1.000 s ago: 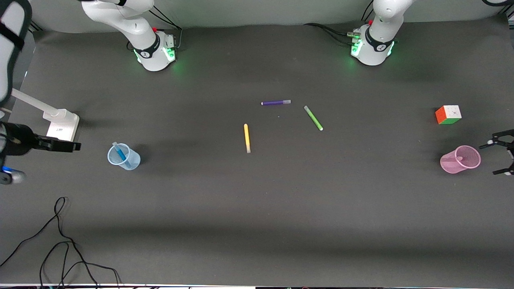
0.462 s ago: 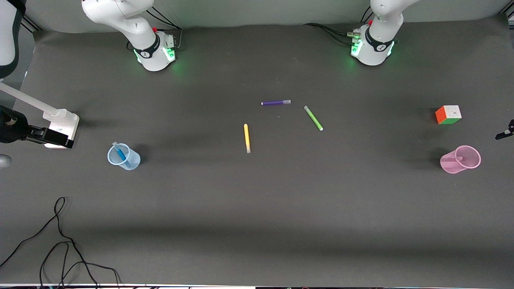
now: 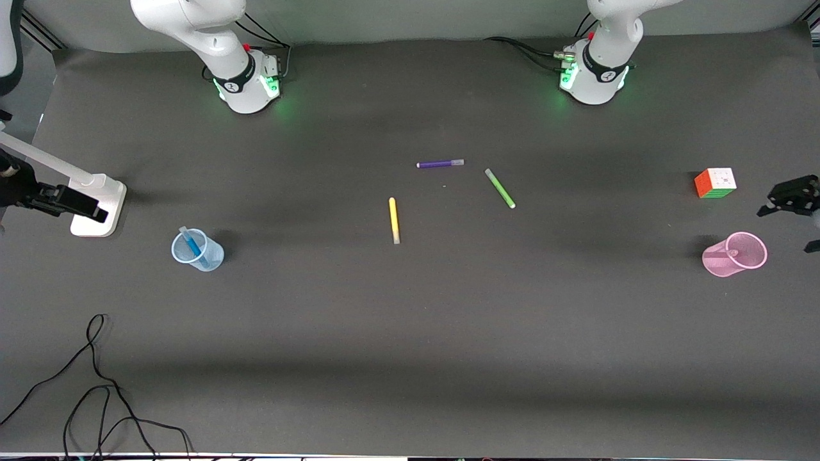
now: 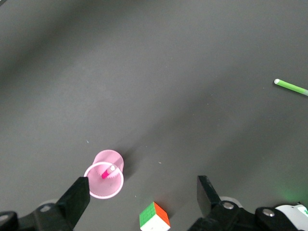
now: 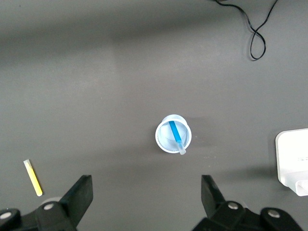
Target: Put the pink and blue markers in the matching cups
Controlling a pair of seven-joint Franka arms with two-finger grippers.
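While markers sit cupped – apparently – a cube (image 3: 715, 183) neighbours the pink cup (image 3: 735, 255)

Both arms have pulled back: right gripper (image 3: 64, 200) and left gripper (image 3: 794, 211) toward the table's ends.

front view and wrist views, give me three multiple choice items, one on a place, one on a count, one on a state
1. Where is the blue marker?
A. in the blue cup
B. beside the yellow marker
C. on the cube

2. How many markers lie loose on the table?
A. one
B. three
C. five

3. How are the left gripper and right gripper?
A. both shut on markers
B. both open and empty
C. one holds a cup

Key: 1 A, it leans inside that cup; 2 B, yellow, green and purple; 3 B, fingers spread with nothing between.
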